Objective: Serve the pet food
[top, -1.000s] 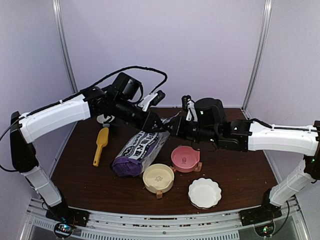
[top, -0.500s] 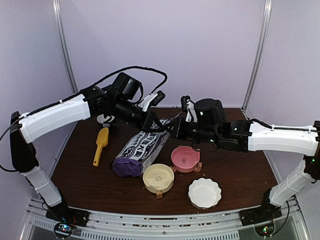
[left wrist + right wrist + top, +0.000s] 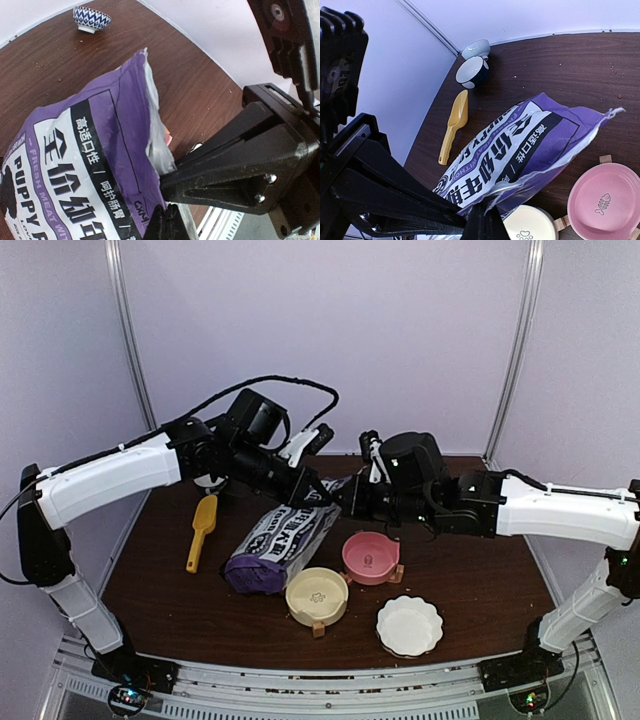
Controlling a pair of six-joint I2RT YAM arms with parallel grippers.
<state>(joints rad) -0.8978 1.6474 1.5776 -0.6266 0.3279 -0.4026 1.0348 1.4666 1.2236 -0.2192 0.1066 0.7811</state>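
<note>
The purple "PUPPY FOOD" bag [image 3: 285, 540] lies tilted on the brown table, its base near the front left and its torn top raised toward the back. My left gripper [image 3: 308, 495] is shut on one side of the top edge; it also shows in the left wrist view [image 3: 167, 222] pinching the bag [image 3: 90, 150]. My right gripper [image 3: 346, 498] is shut on the opposite lip, and shows in the right wrist view [image 3: 487, 222] on the bag [image 3: 530, 140]. The two grippers sit close together. The kibble is hidden inside the bag.
A yellow scoop [image 3: 202, 530] lies left of the bag. A pink bowl [image 3: 370, 556], a cream bowl [image 3: 317, 594] and a white scalloped dish [image 3: 409, 625] stand in front. A dark bowl [image 3: 472, 71] and a blue-patterned bowl [image 3: 476, 48] stand at the back left.
The left gripper has closed on the bag's top, and the right gripper has shifted slightly while keeping hold of it. The right wrist has moved a little left. The bag's base has stayed put.
</note>
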